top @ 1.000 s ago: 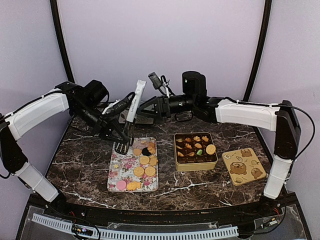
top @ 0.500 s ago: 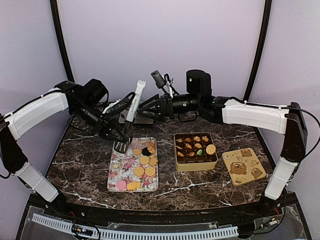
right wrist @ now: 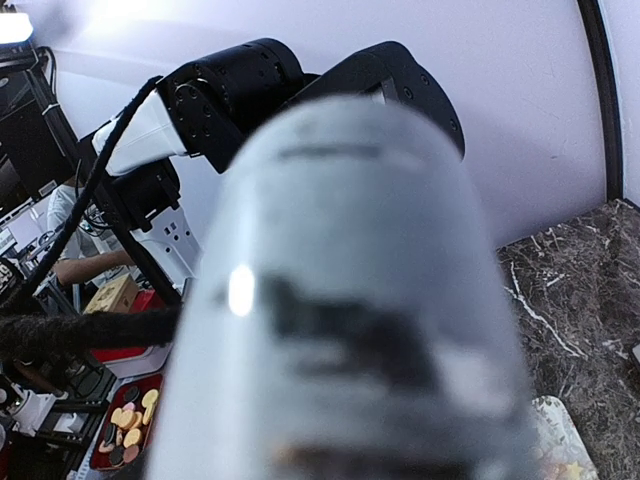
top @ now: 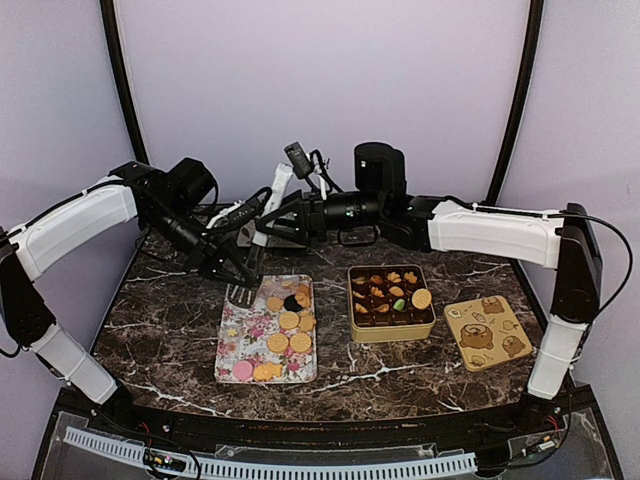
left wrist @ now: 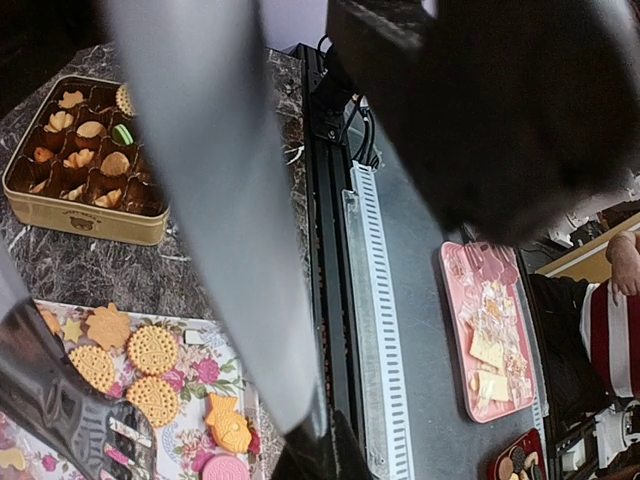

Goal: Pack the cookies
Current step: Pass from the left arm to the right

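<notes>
Right hand (top: 274, 214) shifted left to spatula (top: 281, 182), seen overhead.

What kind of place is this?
Likely a robotics test booth, not a kitchen: left arm and right arm at a marble-look table, plain lilac screens, cookies on a floral tray.

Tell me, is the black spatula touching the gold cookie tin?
Apart. Top view: the spatula is by the flowery tray, with bare marble before the gold cookie tin.
</notes>
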Action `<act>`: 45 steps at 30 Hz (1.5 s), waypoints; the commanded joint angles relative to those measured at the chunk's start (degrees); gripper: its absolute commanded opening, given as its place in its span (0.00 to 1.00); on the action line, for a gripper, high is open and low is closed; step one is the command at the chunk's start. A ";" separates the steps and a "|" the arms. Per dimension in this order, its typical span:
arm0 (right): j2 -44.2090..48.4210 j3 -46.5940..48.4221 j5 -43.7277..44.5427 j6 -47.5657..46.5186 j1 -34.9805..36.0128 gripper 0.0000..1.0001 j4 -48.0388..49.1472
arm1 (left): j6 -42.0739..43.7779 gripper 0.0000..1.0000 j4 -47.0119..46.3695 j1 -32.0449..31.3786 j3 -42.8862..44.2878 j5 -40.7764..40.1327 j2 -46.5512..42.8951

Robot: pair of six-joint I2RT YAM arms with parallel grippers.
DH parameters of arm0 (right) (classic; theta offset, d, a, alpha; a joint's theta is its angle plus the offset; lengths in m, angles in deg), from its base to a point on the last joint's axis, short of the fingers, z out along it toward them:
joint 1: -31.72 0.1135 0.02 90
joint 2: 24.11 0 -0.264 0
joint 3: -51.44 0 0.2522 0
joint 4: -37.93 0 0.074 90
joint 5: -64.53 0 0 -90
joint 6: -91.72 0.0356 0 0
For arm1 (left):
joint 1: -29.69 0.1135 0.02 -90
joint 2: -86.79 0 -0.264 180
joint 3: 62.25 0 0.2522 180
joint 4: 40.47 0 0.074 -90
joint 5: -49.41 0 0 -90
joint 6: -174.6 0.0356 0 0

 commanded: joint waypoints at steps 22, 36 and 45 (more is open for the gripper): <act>-3.79 -3.03 -1.66 11.65 -0.72 0.69 15.73 | 4.14 0.00 4.03 -0.32 3.37 0.05 -0.51; -1.61 1.85 -1.37 4.06 -2.59 0.61 4.15 | 5.16 0.00 4.67 -0.57 1.80 -0.52 0.25; -5.35 8.54 -8.39 0.12 -2.98 0.50 -9.13 | 7.57 0.00 6.14 -0.81 1.71 -3.30 0.24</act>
